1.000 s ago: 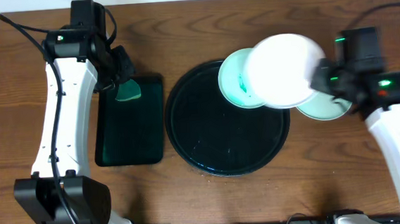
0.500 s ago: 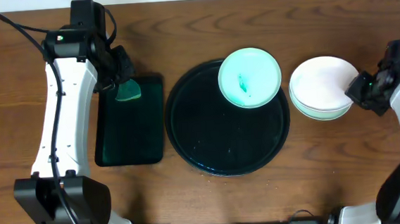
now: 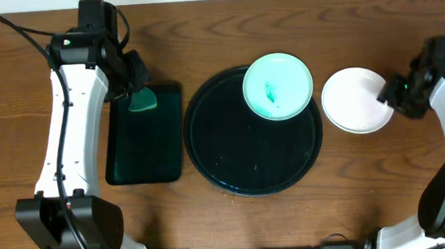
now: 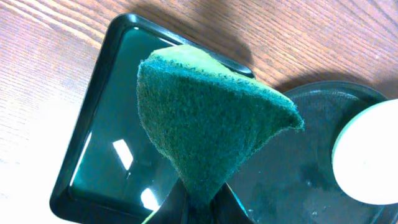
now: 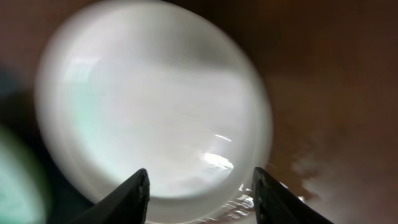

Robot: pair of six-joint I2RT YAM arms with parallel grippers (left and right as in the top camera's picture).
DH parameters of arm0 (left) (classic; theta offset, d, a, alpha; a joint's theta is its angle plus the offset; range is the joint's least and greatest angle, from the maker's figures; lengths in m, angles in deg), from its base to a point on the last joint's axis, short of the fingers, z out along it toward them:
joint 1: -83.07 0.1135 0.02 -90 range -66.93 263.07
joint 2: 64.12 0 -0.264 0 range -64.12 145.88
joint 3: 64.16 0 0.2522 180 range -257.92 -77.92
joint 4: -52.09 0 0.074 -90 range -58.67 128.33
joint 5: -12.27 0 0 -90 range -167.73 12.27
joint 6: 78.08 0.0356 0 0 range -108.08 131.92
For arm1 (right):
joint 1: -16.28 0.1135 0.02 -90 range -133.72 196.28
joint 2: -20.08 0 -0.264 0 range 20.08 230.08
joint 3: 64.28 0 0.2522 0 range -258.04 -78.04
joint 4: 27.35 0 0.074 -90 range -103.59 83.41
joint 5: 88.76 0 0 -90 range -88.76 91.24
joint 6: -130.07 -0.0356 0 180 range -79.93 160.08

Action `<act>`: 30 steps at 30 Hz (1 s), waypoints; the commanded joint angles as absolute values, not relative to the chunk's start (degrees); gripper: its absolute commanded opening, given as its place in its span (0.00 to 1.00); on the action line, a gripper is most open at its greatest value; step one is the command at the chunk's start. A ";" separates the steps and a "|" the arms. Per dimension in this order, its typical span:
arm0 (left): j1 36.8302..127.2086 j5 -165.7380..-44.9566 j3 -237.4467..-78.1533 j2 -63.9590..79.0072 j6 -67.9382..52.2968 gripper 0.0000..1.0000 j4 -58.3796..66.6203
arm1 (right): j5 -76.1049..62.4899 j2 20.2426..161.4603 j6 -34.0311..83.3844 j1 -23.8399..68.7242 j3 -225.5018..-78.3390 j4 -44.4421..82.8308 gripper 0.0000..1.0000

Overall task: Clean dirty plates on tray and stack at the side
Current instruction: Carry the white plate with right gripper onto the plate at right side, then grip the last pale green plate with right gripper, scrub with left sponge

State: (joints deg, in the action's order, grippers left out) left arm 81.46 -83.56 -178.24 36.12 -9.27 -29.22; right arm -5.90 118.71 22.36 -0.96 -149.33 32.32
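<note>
Shifted since 0.5 s ago: R gripper (image 3: 389, 97), in a touch toward rim of side stack (image 3: 353, 100); top plate now squarer over the one below. Reads as open in R wrist view, fingers (image 5: 134, 193) spread either side of near rim, gripping nothing. Blurred, so low confidence. L gripper (image 4: 200, 200): pinched on sponge (image 4: 205, 118), above green tray (image 3: 142, 157), no change. Remaining: one dirty plate (image 3: 277, 85) w/ teal smear, far-right on black tray (image 3: 233, 163), overhanging raised rim.

Risks:
- Could drag or skew stack if R withdraws w/ fingers touching rim.
- Could tip dirty plate off rim on pickup, since perched.
- Could skid under sponge pressure if not held firm.
</note>
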 commanded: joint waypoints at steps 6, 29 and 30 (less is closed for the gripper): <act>81.77 -83.08 -178.65 36.23 -9.80 0.07 -28.87 | -11.98 118.82 38.16 13.64 -155.52 26.83 0.47; 81.77 -83.08 -178.65 36.30 -9.80 0.07 -28.59 | -16.68 134.34 43.82 22.02 -156.98 11.91 0.01; 81.77 -83.08 -178.65 36.30 -9.80 0.07 -28.59 | -16.89 133.88 43.47 22.02 -157.72 12.34 0.01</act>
